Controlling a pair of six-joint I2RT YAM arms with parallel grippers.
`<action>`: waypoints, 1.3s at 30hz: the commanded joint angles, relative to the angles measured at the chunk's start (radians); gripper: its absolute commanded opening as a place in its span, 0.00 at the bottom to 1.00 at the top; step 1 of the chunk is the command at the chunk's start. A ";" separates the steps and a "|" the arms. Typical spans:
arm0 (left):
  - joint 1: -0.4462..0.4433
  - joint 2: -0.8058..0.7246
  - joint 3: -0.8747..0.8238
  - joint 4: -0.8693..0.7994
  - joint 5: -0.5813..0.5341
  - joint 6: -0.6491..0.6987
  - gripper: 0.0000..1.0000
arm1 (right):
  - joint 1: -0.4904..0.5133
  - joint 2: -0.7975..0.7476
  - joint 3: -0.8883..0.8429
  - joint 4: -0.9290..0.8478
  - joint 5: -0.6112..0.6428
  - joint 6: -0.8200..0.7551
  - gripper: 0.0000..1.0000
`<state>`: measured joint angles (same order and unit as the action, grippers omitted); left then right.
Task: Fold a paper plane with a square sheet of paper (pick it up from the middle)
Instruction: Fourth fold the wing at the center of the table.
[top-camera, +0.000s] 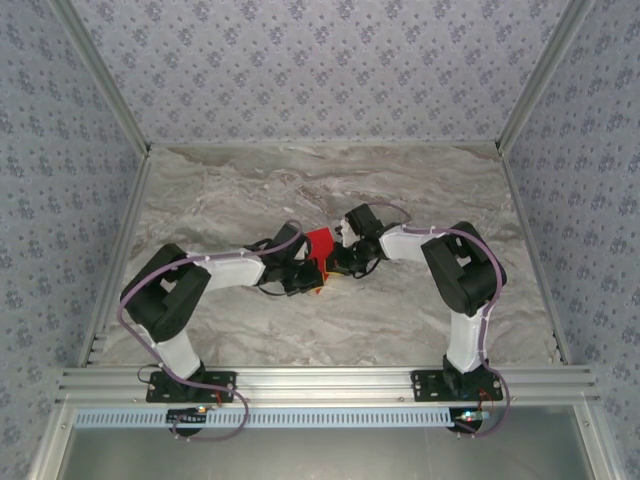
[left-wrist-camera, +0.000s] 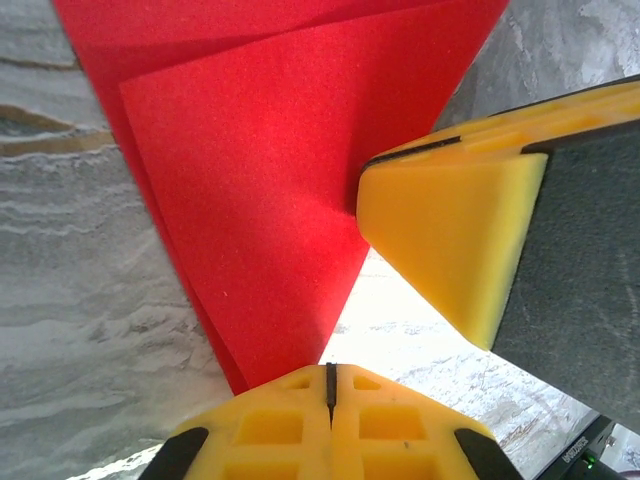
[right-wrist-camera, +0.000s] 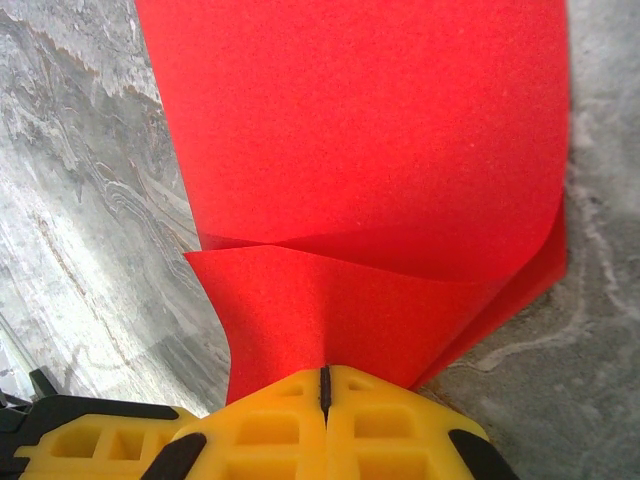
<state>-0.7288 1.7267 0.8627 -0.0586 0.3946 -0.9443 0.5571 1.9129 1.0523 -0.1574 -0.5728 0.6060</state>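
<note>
A red paper sheet, partly folded, sits pinched between two robot grippers over the middle of a marble-patterned table; whether it touches the surface cannot be told. The paper is plain, bright red and matte, with crisp straight edges.

In the left wrist view the red paper sheet narrows downward to a sharp point, with at least two layers overlapping (the upper one slightly offset from the one beneath). In the right wrist view the red paper sheet is broad at the top, and a flap crosses it in a shallow V, its right edge curling round.

The left gripper has its yellow fingers closed on the tip of that point, only a slight gap between them. The right gripper is likewise clamped tight on the lower edge of the folded paper.

From above, the left gripper and right gripper meet at the paper from opposite sides, both arms bent inward. Patterned wallpaper lines the enclosure, and an aluminium rail runs along the near edge.
</note>
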 joint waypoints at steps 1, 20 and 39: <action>0.000 -0.014 0.048 -0.005 -0.033 0.015 0.00 | 0.007 0.009 -0.005 -0.036 0.000 0.000 0.00; -0.002 0.056 0.032 -0.086 -0.043 0.012 0.00 | 0.000 0.007 0.012 -0.043 -0.001 -0.008 0.00; -0.003 0.071 0.008 -0.131 -0.078 -0.001 0.00 | 0.018 0.020 0.004 -0.043 0.007 -0.090 0.00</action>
<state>-0.7288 1.7702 0.9031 -0.1020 0.3473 -0.9409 0.5747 1.9053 1.0554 -0.1646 -0.5800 0.5503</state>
